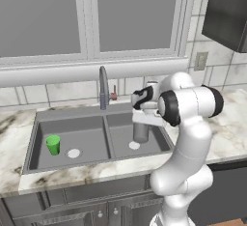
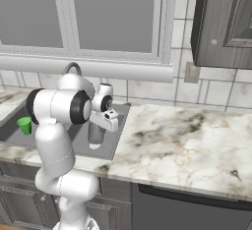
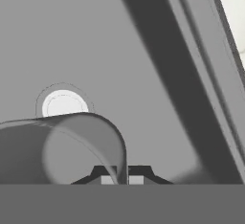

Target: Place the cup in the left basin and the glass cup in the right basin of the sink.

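Note:
The sink (image 1: 72, 113) is a dark grey double bowl set in the marble counter. A small green cup (image 1: 53, 144) (image 2: 24, 125) stands upright in the left basin (image 1: 84, 132), beside its light drain. The grey glass cup (image 1: 141, 132) (image 2: 96, 133) (image 3: 72, 146) is upright, low inside the right basin (image 1: 120, 134) (image 3: 119, 50), next to that basin's drain (image 1: 134, 146) (image 3: 63, 106). My gripper (image 1: 142, 122) (image 2: 101, 122) (image 3: 121, 179) is shut on the glass cup's rim, one finger inside and one outside. Whether the glass cup's base touches the basin floor I cannot tell.
A tall grey faucet (image 1: 103, 87) (image 2: 73, 67) rises behind the centre divider, with a small red object (image 1: 114, 94) beside it. Marble counter (image 2: 187, 140) stretches to the right of the sink. A dark wall cabinet (image 2: 226, 22) hangs above it.

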Controlling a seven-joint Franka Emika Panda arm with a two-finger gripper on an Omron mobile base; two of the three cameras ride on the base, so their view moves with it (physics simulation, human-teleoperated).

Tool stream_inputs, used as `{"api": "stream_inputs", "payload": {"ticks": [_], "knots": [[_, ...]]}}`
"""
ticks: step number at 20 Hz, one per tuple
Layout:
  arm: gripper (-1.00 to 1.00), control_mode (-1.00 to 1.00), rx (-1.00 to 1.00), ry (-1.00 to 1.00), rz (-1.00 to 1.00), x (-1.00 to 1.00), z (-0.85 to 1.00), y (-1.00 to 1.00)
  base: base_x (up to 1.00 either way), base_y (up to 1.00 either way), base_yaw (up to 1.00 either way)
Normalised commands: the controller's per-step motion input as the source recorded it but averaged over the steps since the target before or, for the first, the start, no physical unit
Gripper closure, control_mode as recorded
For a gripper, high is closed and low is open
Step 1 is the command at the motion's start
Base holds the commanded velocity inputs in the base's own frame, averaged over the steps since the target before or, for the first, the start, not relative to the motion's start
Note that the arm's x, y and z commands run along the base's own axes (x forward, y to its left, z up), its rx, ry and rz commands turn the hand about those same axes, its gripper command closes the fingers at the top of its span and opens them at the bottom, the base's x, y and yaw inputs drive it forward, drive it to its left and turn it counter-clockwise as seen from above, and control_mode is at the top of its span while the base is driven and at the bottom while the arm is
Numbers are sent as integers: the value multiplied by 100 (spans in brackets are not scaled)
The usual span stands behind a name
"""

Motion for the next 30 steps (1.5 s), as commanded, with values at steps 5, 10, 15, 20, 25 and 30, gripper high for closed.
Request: {"api": "stream_inputs", "payload": {"ticks": [5,10,15,20,25,30], "knots": [[100,-100,0,0,0,8,-38,0,0,0,0],[100,-100,0,0,0,7,-37,0,0,0,0],[100,-100,0,0,0,8,-36,0,0,0,0],[100,-100,0,0,0,6,-33,0,0,0,0],[100,-100,0,-1,0,1,-34,1,0,0,0],[100,-100,0,0,0,2,-38,0,0,0,0]]}}
